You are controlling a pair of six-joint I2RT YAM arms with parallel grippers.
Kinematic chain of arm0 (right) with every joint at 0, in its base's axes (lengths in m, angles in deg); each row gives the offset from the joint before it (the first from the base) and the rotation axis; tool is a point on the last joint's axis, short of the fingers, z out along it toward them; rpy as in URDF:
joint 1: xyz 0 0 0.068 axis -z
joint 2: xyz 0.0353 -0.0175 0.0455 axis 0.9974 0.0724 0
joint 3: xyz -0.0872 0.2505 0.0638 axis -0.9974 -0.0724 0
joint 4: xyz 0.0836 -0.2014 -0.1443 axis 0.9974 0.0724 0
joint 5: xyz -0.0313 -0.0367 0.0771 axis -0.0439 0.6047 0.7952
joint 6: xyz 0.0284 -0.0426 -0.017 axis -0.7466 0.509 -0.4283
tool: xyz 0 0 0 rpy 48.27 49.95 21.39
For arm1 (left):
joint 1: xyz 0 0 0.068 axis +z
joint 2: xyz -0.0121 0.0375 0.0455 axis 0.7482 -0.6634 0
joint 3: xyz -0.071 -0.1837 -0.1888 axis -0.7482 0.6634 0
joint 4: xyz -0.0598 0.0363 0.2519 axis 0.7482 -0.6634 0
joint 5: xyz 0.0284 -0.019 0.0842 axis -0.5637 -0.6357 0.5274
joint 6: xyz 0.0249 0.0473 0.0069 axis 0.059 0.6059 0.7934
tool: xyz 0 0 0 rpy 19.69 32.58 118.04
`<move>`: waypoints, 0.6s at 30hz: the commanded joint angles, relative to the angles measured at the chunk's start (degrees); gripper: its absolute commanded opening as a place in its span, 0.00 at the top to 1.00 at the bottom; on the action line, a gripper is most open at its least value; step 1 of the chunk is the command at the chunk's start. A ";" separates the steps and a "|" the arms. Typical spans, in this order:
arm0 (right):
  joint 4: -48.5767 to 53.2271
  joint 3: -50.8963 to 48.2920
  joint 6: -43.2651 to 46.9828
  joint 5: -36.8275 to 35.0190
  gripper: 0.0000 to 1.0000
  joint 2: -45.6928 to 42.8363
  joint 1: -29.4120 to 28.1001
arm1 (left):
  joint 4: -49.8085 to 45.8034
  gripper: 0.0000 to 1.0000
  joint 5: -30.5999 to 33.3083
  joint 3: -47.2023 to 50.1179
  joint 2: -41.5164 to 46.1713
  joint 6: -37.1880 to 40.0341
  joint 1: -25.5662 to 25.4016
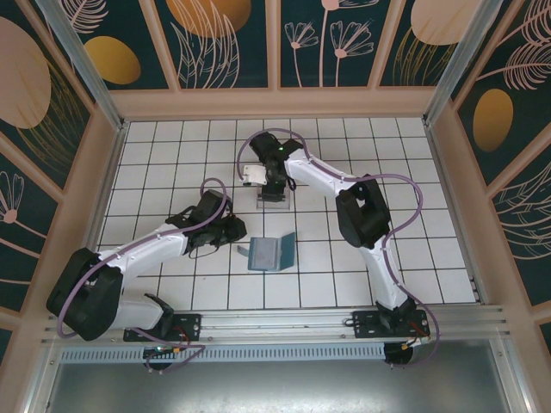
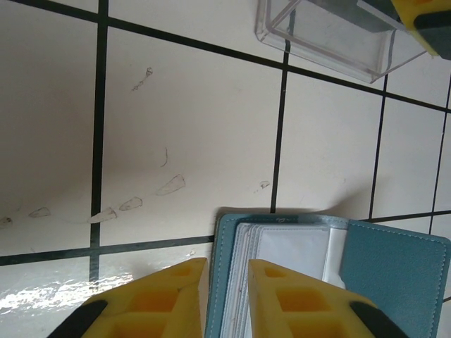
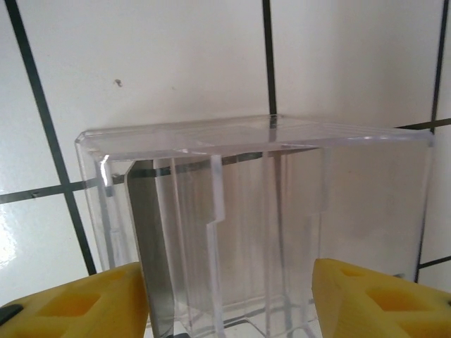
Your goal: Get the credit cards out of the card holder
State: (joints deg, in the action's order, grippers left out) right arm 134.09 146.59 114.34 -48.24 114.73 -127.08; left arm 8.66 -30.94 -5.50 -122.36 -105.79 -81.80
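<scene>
The slate-blue card holder (image 1: 269, 252) lies open on the tiles, its right flap raised. In the left wrist view the card holder (image 2: 394, 274) shows a stack of pale plastic sleeves (image 2: 292, 246). I cannot tell what they hold. My left gripper (image 2: 225, 264) stands narrowly open at its left edge. The blue border runs through the gap, and the right finger (image 2: 296, 296) lies over the sleeves. My right gripper (image 3: 229, 271) hangs open at the clear tray (image 3: 282, 141), one finger on either side. A dark credit card (image 3: 144, 239) stands inside the tray's left end.
The clear tray (image 1: 274, 202) stands about two tiles behind the card holder, with the right gripper (image 1: 274, 185) over it and the left gripper (image 1: 239, 231) just left of the holder. Wood-framed patterned panels stand on three sides of the tiled table (image 1: 413, 258).
</scene>
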 commanded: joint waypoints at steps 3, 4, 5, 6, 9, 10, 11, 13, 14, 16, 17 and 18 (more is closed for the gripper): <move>-1.23 2.10 1.39 -1.50 0.38 -1.48 0.53 | -1.46 0.77 0.57 -1.67 0.17 1.27 0.36; -1.27 2.14 1.48 -1.60 0.38 -1.33 0.58 | -1.46 0.77 0.57 -1.63 0.16 1.24 0.35; -1.39 2.15 1.48 -1.82 0.38 -1.20 0.63 | -1.54 0.77 0.68 -1.74 0.29 1.27 0.34; -1.62 2.22 1.48 -2.07 0.38 -1.03 0.78 | -1.55 0.77 0.66 -1.66 0.37 1.27 0.39; -2.45 2.21 1.44 -2.65 0.38 -0.76 0.89 | -1.64 0.77 0.84 -1.67 0.38 1.27 0.39; -2.82 2.14 1.49 -2.94 0.39 -0.67 0.89 | -1.64 0.77 0.84 -1.67 0.38 1.25 0.40; -3.11 2.19 1.47 -3.27 0.39 -0.53 1.02 | -1.64 0.77 0.84 -1.67 0.33 1.19 0.32; -3.77 2.04 1.46 -3.84 0.39 -0.65 1.07 | -1.69 0.77 0.91 -1.67 0.42 1.16 0.35; -3.99 2.05 1.58 -4.00 0.39 -0.62 1.16 | -1.72 0.77 1.01 -1.66 0.42 1.10 0.40; -4.39 1.99 1.74 -4.20 0.39 -0.67 1.17 | -1.73 0.77 1.01 -1.67 0.55 1.09 0.33; -4.67 1.97 1.79 -4.20 0.39 -0.75 1.24 | -1.72 0.77 1.03 -1.66 0.56 1.10 0.38; -5.14 1.81 1.82 -4.28 0.39 -0.75 1.26 | -1.72 0.77 1.01 -1.67 0.53 1.03 0.40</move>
State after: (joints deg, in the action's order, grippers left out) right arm 130.89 146.90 115.45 -51.15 114.73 -126.23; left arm 8.62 -30.90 -5.81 -122.36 -105.77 -81.80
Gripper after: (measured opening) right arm 0.611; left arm 0.228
